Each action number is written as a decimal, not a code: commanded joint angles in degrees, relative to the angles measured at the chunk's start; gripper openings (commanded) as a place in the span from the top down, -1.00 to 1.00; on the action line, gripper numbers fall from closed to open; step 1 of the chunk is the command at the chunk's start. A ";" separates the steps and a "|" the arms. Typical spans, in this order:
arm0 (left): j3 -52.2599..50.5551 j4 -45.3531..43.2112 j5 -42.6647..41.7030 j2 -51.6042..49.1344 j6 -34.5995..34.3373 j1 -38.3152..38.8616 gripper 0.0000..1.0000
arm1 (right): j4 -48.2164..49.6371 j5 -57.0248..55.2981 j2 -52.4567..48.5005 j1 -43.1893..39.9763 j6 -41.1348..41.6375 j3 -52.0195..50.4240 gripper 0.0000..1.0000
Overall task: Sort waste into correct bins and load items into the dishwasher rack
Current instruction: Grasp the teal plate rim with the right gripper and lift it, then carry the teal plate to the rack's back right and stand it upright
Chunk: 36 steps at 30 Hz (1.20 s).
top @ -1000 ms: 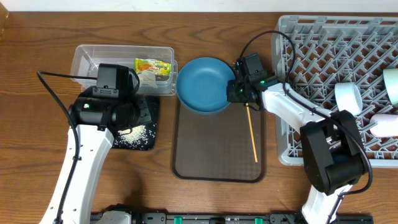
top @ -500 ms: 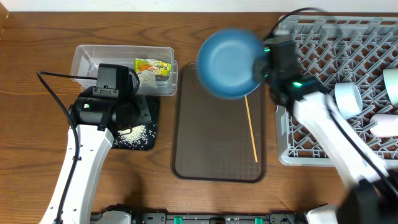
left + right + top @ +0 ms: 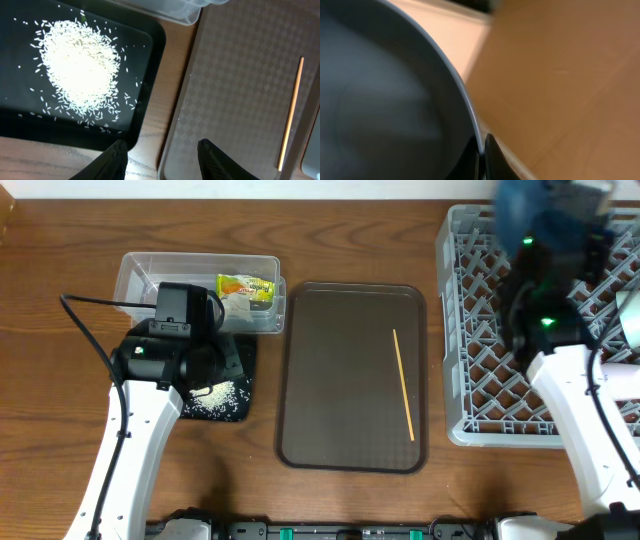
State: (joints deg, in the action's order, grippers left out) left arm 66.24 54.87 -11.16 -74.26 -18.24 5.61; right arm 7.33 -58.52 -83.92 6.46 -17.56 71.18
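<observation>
My right gripper (image 3: 481, 156) is shut on the rim of the large dark blue bowl (image 3: 385, 100). In the overhead view the bowl (image 3: 530, 208) is a raised blur above the far end of the grey dishwasher rack (image 3: 480, 380). The thin yellow stick (image 3: 403, 383) lies on the brown tray (image 3: 340, 380). My left gripper (image 3: 162, 152) hangs open and empty over the gap between the brown tray and the black tray (image 3: 150, 75), which holds the rice heap (image 3: 80, 65). The clear tub (image 3: 140, 270) holds the yellow-green wrapper (image 3: 246, 286) and the white tissue (image 3: 236, 304).
A pale bowl (image 3: 631, 320) shows at the rack's right edge, partly behind my right arm. The brown tray (image 3: 235, 90) lies between the black tray and the rack. Wooden tabletop (image 3: 50, 410) surrounds everything.
My right arm lifted the blue bowl off the brown tray's far end and carried it right, up over the rack. The left arm has stayed still.
</observation>
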 commanded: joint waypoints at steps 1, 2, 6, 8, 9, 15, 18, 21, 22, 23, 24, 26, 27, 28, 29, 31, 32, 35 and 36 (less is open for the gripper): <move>0.72 -0.04 0.72 -0.35 -0.33 -0.28 0.03 | 4.02 -8.31 -1.05 -3.98 -7.82 0.44 0.98; 0.74 -0.04 0.72 -0.35 -0.33 -0.28 0.03 | 5.16 -8.31 -1.40 -4.83 -8.52 0.44 0.98; 0.72 -0.07 0.72 -0.35 -0.33 -0.28 0.03 | 7.56 -8.31 -3.69 -7.98 -10.40 0.44 0.98; 0.72 -0.04 0.72 -0.35 -0.33 -0.28 0.03 | 7.72 -8.33 -5.05 -9.07 -10.38 0.44 0.98; 0.74 -0.04 0.74 -0.35 -0.33 -0.28 0.03 | 7.76 -8.35 -5.97 -9.77 -10.38 0.44 0.98; 0.72 -0.04 0.72 -0.35 -0.33 -0.28 0.03 | 13.05 -10.16 -10.49 -12.00 -10.43 0.44 0.98; 0.72 -0.04 0.72 -0.35 -0.33 -0.28 0.03 | 15.41 -9.99 -12.13 -12.35 -10.45 0.44 0.98; 0.72 -0.04 0.72 -0.35 -0.33 -0.28 0.03 | 16.09 -6.49 -13.75 -12.61 -11.67 0.44 0.98; 0.72 -0.04 0.72 -0.35 -0.33 -0.28 0.03 | 16.06 -4.87 -14.27 -12.66 -12.52 0.44 0.97; 0.74 -0.04 0.74 -0.35 -0.33 -0.28 0.03 | 16.22 -3.74 -14.69 -12.68 -13.35 0.44 0.97; 0.72 -0.04 0.72 -0.35 -0.33 -0.28 0.03 | 16.52 -2.78 -15.21 -12.83 -13.92 0.44 0.97; 0.74 -0.04 0.72 -0.35 -0.33 -0.28 0.03 | 18.49 -1.64 -16.57 -13.18 -15.67 0.44 0.97; 0.72 -0.04 0.72 -0.35 -0.33 -0.28 0.03 | 19.28 -1.33 -17.07 -13.29 -16.63 0.44 0.97; 0.74 -0.04 0.72 -0.35 -0.33 -0.28 0.03 | 20.46 -1.18 -17.75 -13.44 -18.21 0.44 0.98; 0.72 -0.04 0.74 -0.35 -0.33 -0.28 0.03 | 21.84 -1.20 -18.53 -13.60 -19.78 0.44 0.97; 0.74 -0.04 0.72 -0.35 -0.33 -0.28 0.03 | 24.02 -1.20 -19.93 -13.68 -23.39 0.44 0.98; 0.74 -0.04 0.72 -0.35 -0.33 -0.28 0.03 | 25.31 -1.20 -20.68 -13.68 -25.33 0.44 0.98; 0.72 -0.04 0.72 -0.35 -0.35 -0.28 0.03 | 28.35 -1.20 -22.56 -13.68 -30.27 0.44 0.98; 0.74 -0.04 0.72 -0.35 -0.35 -0.28 0.03 | 29.11 -1.20 -23.08 -13.68 -31.21 0.44 0.97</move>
State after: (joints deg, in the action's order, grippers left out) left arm 66.24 54.85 -11.16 -74.26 -18.24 5.61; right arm 34.96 -60.18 -105.82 -6.79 -42.74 71.16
